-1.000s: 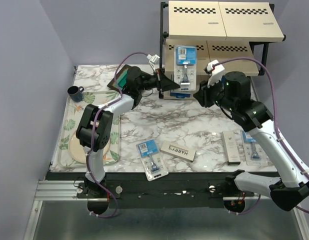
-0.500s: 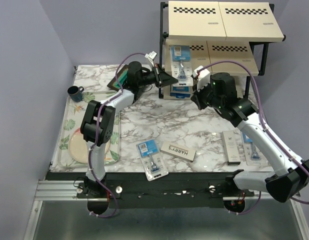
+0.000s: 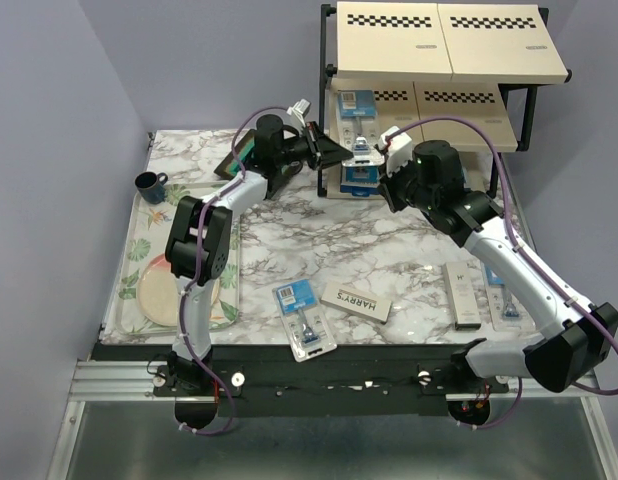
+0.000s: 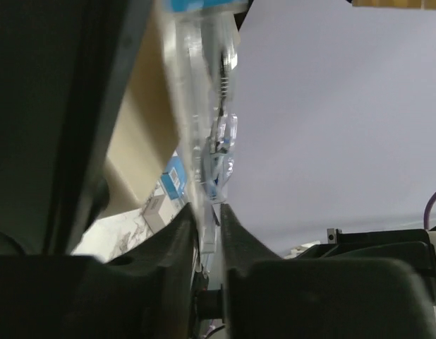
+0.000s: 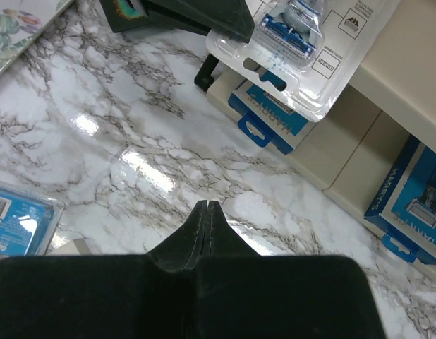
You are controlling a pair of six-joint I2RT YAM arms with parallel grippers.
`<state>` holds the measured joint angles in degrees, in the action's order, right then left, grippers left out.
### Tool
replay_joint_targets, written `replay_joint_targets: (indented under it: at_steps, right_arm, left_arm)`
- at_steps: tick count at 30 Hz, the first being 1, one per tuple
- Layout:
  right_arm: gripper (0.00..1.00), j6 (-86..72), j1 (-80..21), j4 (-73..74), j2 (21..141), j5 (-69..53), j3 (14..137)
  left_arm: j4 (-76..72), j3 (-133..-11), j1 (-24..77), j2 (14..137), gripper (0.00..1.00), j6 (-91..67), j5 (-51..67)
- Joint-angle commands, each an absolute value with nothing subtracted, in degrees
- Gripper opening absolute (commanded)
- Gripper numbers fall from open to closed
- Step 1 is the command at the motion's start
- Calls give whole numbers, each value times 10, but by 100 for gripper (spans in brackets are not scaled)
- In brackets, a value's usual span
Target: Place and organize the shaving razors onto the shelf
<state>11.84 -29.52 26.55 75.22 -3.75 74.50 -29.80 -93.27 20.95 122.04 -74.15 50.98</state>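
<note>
The pack (image 3: 357,120) stands upright at the shelf's (image 3: 444,55) middle tier, upper centre of the top view. Its lower edge sits between the left gripper's (image 4: 206,212) narrow jaws; we cannot tell whether they pinch it. Below it a blue box (image 3: 359,180) lies on the bottom tier, and a second blue box (image 5: 408,201) shows at the right edge of the right wrist view. The right gripper (image 5: 206,210), jaws closed on nothing, hovers over the table (image 3: 319,235) just right of the pack. Lower in the frame we see a second pack (image 3: 304,315), a white box (image 3: 356,300) and a long box (image 3: 462,295). A second ago the pack hung lower, in front of the shelf, and the right arm was farther right.
</note>
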Motion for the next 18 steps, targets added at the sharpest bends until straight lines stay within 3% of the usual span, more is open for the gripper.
replay_joint_targets:
  at_steps: [1, 8, 18]
  right_arm:
    - [1, 116, -294, 243, 753, -25, 751]
    - [1, 119, -293, 236, 758, -22, 747]
    - [1, 123, -294, 231, 767, -23, 751]
  left_arm:
    - [-282, -957, 196, 1234, 32, -751, 502]
    - [-266, -975, 193, 1231, 36, -733, 504]
    - [-268, -938, 189, 1190, 61, -703, 487]
